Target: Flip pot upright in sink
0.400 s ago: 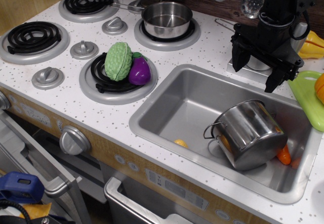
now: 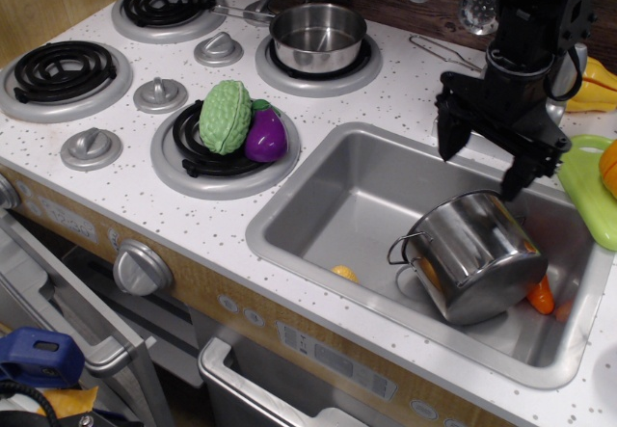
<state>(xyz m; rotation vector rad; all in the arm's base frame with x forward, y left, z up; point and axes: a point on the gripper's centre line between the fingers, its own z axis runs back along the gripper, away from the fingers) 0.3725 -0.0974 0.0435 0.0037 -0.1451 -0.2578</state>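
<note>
1. Black gripper [image 2: 480,165] is the thing to watch: its two fingers are spread wide apart with nothing between them, so it's empty. Compared with the frame a moment earlier it has barely moved, just a bit lower over the basin.

2. Right now the arm hangs above the far side of the sink [image 2: 318,244], with the right fingertip just above the upper edge of the pot [image 2: 477,253]. No contact as far as the view shows.

3. That pot hasn't budged between frames. It's lying tipped over on its side in the right end of the sink, mouth facing back-left, away from the camera, one wire loop handle [image 2: 403,249] sticking out on the left.

4. An orange carrot-looking toy [image 2: 541,297] pokes out from under the pot's right side, and a small yellow piece [image 2: 344,273] sits on the sink floor near the front wall. Both look unchanged too.

5. Further out, the stove stuff is just scenery: a green veggie [image 2: 225,116] and purple eggplant [image 2: 266,134] on the front burner, a saucepan [image 2: 317,36] on the back one.

6. What it means: looks like the approach phase, lining the open jaws up with the pot's rim or wall. Flip itself hasn't started, so basically the whole task is ahead.
</note>
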